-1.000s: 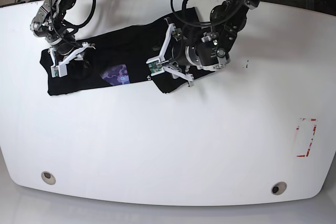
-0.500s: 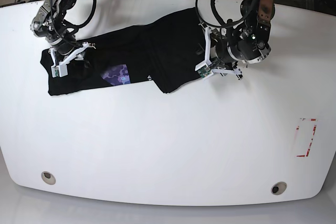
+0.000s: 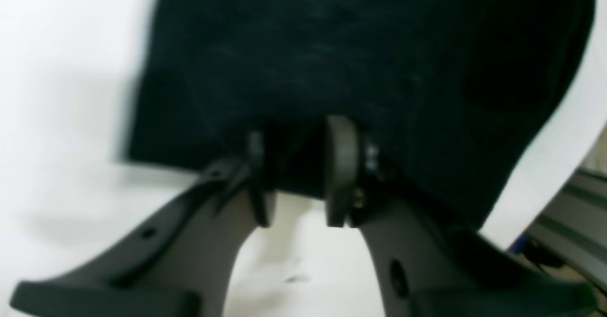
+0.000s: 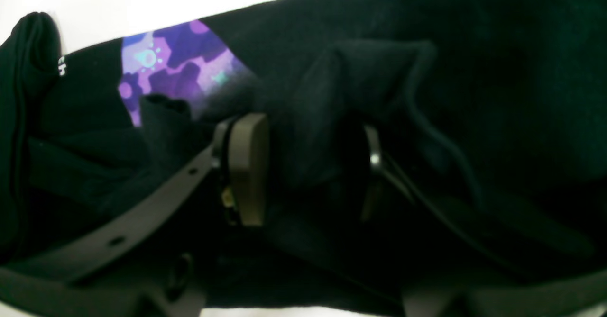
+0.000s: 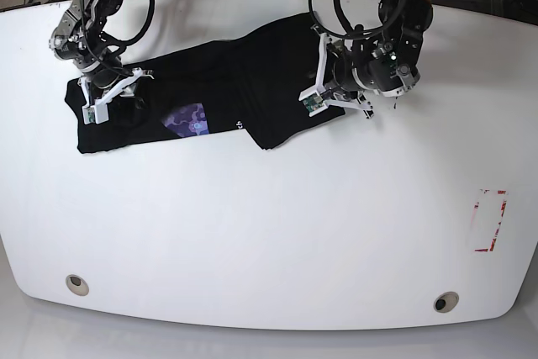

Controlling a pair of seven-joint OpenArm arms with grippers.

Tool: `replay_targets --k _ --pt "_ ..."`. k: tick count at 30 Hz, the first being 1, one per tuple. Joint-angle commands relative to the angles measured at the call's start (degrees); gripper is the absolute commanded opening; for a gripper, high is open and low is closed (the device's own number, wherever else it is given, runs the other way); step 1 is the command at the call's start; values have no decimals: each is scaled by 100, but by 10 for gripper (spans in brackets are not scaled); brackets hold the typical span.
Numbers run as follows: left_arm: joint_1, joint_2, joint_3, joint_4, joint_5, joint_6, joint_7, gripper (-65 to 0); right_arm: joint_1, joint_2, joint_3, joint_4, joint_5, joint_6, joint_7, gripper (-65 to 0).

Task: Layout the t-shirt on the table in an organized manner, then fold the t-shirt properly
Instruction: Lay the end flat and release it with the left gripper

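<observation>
Base view: black t-shirt (image 5: pixel 214 94) lies bunched in a long strip across the far-left part of the white counter (image 5: pixel 269 233), purple print patch (image 5: pixel 187 119) showing near its front edge. Right tool (image 5: pixel 108 94) sits on the shirt's left end; left tool (image 5: pixel 324 86) sits at the shirt's right end, right at the fabric edge. Red-outlined rectangle mark (image 5: pixel 490 220) is well apart, near the counter's right side; two grey grommet holes (image 5: pixel 77 283) sit along the front edge.

Right wrist view: right tool (image 4: pixel 308 165) is clamped on a raised fold of the black t-shirt (image 4: pixel 474 70), cloth packed between the two pads, purple print (image 4: pixel 175 66) just beyond.

Left wrist view is blurred: left tool (image 3: pixel 298 170) has its fingers narrowly apart at the hem of the t-shirt (image 3: pixel 355 56), dark fabric between the tips, white counter (image 3: pixel 61 118) beneath. Cannot tell whether it actually pinches the cloth.
</observation>
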Motion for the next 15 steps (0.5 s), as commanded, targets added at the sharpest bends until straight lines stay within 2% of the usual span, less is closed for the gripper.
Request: replay_targets --k 1,7,15 --pt "-178 -31 113 -134 -48 -6 -227 -542 -58 3 -25 -44 -300 -53 -454 -404" --pt "-301 -400 333 -582 -48 -6 -323 -542 -58 3 -25 -35 -300 -53 -454 -404" --pt "-503 -928 341 -609 -74 -6 -341 -542 -76 20 -25 -35 -300 -53 -454 -404"
